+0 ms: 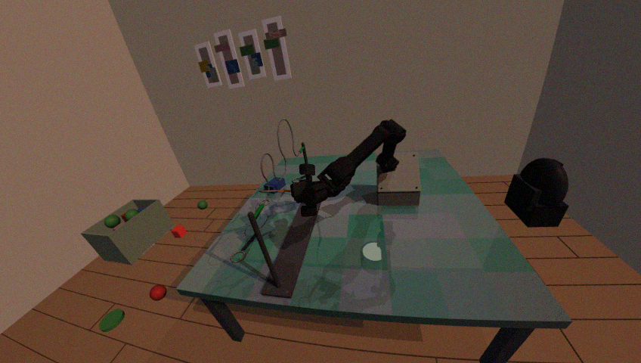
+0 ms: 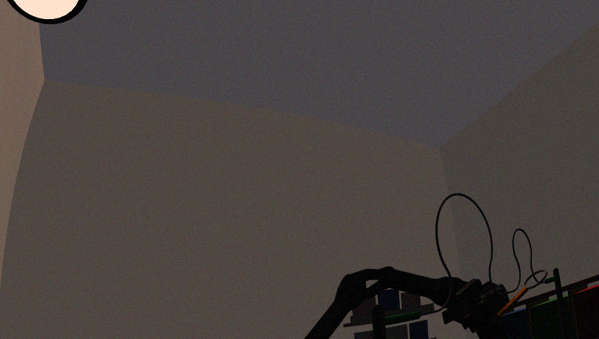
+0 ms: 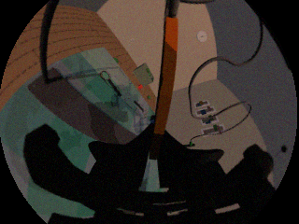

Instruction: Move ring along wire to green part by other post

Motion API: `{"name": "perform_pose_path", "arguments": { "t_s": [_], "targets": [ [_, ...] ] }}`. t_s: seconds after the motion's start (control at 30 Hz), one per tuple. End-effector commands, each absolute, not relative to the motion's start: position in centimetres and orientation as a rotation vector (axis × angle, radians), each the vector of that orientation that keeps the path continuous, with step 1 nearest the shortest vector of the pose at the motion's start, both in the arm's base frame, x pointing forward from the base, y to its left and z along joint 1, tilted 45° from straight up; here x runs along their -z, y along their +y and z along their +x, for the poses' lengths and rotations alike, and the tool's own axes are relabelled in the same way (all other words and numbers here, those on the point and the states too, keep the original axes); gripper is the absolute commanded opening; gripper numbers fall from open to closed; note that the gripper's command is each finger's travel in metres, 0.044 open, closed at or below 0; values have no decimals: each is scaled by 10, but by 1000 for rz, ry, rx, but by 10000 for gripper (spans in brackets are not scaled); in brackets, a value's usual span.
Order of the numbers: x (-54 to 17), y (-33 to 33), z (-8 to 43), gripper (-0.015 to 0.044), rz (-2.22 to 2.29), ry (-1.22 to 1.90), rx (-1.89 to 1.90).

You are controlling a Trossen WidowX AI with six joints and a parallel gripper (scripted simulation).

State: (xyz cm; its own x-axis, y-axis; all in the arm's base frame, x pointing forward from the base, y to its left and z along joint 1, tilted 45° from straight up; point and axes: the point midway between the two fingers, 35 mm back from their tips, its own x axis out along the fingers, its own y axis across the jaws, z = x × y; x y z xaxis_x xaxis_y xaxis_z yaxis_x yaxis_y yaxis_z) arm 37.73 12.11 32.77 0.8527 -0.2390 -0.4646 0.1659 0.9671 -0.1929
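Note:
The ring [image 1: 265, 191] [image 2: 546, 275] is nearly edge-on in the top view, around the grey wire [image 1: 277, 134] [image 2: 436, 231] [image 3: 190, 93] beyond the green part [image 1: 258, 210] [image 2: 549, 279] at the near post [image 1: 263, 249] [image 2: 558, 289] [image 3: 46, 42]. Whether it touches the wire cannot be told. My gripper [image 1: 294, 190] [image 2: 499, 313] [image 3: 153, 126] is shut on the orange handle [image 1: 284, 190] [image 2: 511, 301] [image 3: 167, 79]. The other green part [image 1: 301, 149] [image 2: 402, 316] [image 3: 191, 144] is at the far post [image 1: 305, 157] [image 2: 378, 323]. In the wrist view the ring is mostly cut off.
A dark base plank [image 1: 292, 252] [image 3: 79, 103] joins the posts. A dark-handled ring tool [image 1: 249, 243] [image 3: 112, 86] lies beside the near post. A blue block [image 1: 274, 184] is by the table's left edge. A grey box [image 1: 397, 179] is under the arm's base.

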Motion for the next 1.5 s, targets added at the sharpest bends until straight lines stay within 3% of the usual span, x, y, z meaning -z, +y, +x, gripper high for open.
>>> {"name": "perform_pose_path", "arguments": {
  "t_s": [0.0, 1.47],
  "targets": [
    [-333, 109, 374, -150, -198, 503, 236],
    [-362, 53, 362, -150, -593, 530, 324]
  ]
}}
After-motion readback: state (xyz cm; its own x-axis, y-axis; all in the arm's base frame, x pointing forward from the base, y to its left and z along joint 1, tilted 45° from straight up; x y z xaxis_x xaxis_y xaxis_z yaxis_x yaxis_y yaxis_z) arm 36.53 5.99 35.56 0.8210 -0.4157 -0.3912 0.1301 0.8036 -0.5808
